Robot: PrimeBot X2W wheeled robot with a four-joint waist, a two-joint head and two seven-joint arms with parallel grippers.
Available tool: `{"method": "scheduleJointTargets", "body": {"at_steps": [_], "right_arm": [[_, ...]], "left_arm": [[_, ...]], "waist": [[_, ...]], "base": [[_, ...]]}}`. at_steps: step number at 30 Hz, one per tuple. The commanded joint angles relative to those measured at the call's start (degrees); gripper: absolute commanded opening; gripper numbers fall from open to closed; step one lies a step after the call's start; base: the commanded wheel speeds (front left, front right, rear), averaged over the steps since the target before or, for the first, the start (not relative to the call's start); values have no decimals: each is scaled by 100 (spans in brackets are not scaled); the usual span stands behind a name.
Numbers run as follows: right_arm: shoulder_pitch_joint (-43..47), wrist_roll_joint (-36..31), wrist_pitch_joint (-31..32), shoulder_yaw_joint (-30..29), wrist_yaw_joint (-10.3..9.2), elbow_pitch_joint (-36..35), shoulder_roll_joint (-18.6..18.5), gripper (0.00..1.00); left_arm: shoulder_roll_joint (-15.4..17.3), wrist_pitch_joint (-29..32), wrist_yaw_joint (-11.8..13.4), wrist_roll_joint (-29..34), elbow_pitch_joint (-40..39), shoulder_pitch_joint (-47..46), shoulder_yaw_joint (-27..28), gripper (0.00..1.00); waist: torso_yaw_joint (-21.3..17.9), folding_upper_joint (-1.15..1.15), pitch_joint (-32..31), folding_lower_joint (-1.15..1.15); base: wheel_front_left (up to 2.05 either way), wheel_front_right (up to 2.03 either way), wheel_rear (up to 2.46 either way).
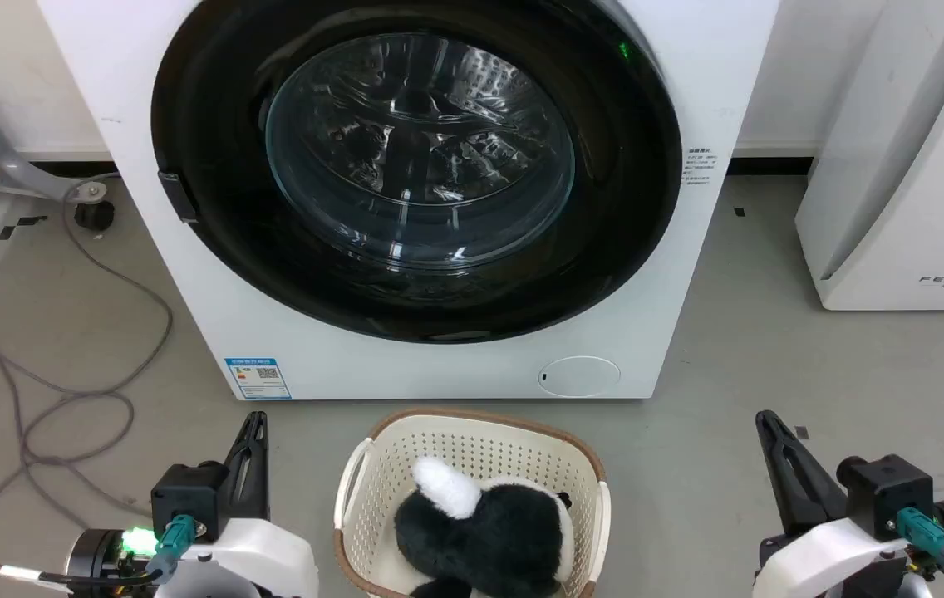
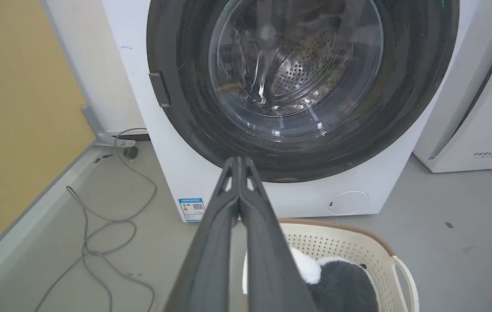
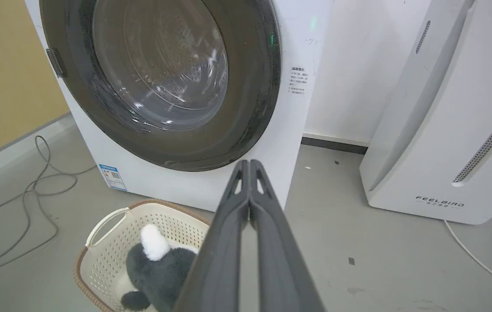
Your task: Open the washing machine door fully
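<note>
The white washing machine [image 1: 405,365] stands before me with its round glossy black door [image 1: 214,249] lying flat against the front, closed. A small dark hinge sits on the door's left edge. Through the domed glass [image 1: 420,149] the steel drum shows. My left gripper [image 1: 254,422] rests low at the lower left, fingertips together and empty, well short of the machine. My right gripper [image 1: 764,420] rests at the lower right, also shut and empty. In the left wrist view the door [image 2: 185,108] lies beyond my shut gripper [image 2: 239,161]; in the right wrist view the door [image 3: 254,104] lies past my shut gripper [image 3: 249,164].
A cream laundry basket [image 1: 372,477] holding a black-and-white plush toy [image 1: 480,523] sits on the floor between my arms, in front of the machine. A white FEELBIRD appliance [image 1: 904,183] stands to the right. Grey cables [image 1: 65,390] loop across the floor at the left.
</note>
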Motion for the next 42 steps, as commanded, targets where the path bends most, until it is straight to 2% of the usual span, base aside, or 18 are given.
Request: {"method": "scheduleJointTargets", "body": {"at_steps": [1,17,18,42], "right_arm": [[-80,-44,3,1,5,12,4,0],[-80,-44,3,1,5,12,4,0],[-1,0,0,2,0,0,0,100],[4,583,-236,-26,1,-140,1,100]], "left_arm": [[0,2,15,15,-26,-50,5,0],[0,2,15,15,-26,-50,5,0],[0,0,0,0,0,-1,3,100],[-1,-236,170,-130,5,-6,-96,100]], "waist": [[0,0,0,0],[0,0,0,0],[0,0,0,0],[4,0,23,0]], "base": [[0,0,0],[0,0,0],[0,0,0],[0,0,0]]}}
